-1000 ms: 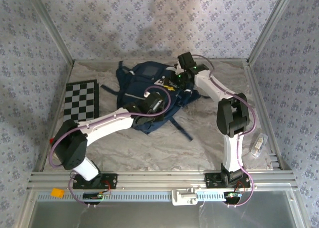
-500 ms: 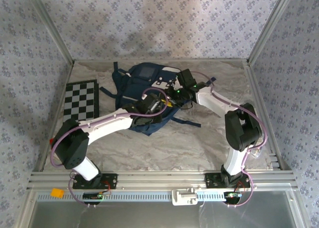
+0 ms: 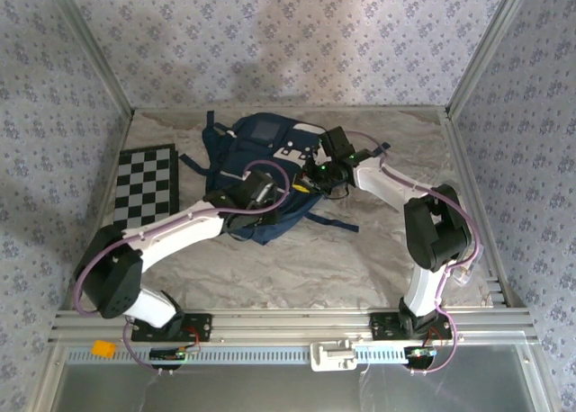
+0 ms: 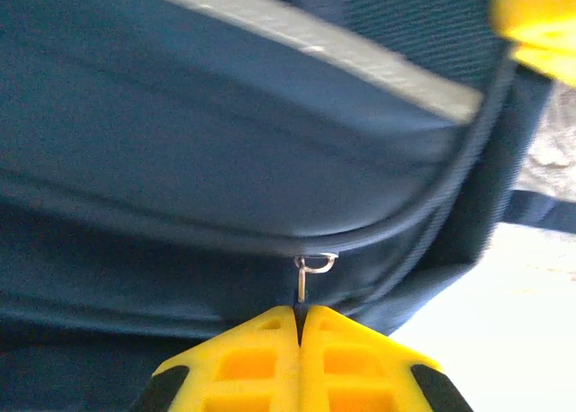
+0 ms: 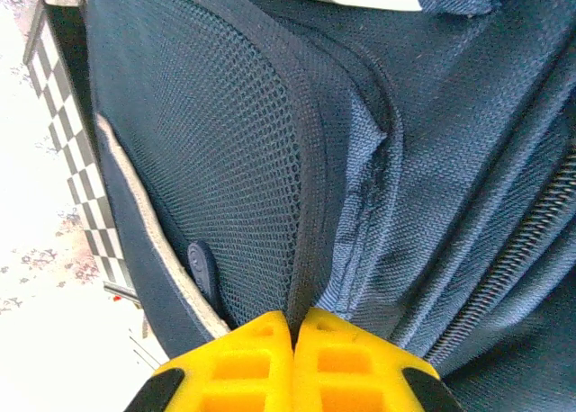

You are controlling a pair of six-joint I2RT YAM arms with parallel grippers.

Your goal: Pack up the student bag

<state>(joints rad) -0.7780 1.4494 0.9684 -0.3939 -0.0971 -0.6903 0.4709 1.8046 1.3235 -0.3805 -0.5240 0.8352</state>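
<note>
- Toward the far middle of the table (image 3: pixel 378 250), the bag (image 3: pixel 252 156) lay slumped on a crumpled pale covering, with dark straps trailing out to the left and toward the near side.
- Just left of those straps, a chessboard (image 3: pixel 144 183) lay flat on the same covering.
- Both my arms reached in over the bag and met at its right-hand part.
- My left gripper (image 4: pixel 300 324) was clenched, its yellow tips pressed together on the zip pull (image 4: pixel 309 273). The pull was a small metal loop hanging from the dark zip line that curved across the navy cloth.
- Above that line, a pale stripe (image 4: pixel 360 57) ran slantwise across the fabric.
- My right gripper (image 5: pixel 294 326) was clenched too, nipping the bag where the corded edge of the mesh pocket (image 5: pixel 216 160) came down between its tips.
- Right of that edge in my right wrist view, the navy cloth was bunched into a fold, and a zip (image 5: pixel 504 259) ran diagonally near the frame's edge.
- Past the bag's left side in that same view, I could see the chessboard's squares.
- Whether anything lay inside the bag, I could not tell.
</note>
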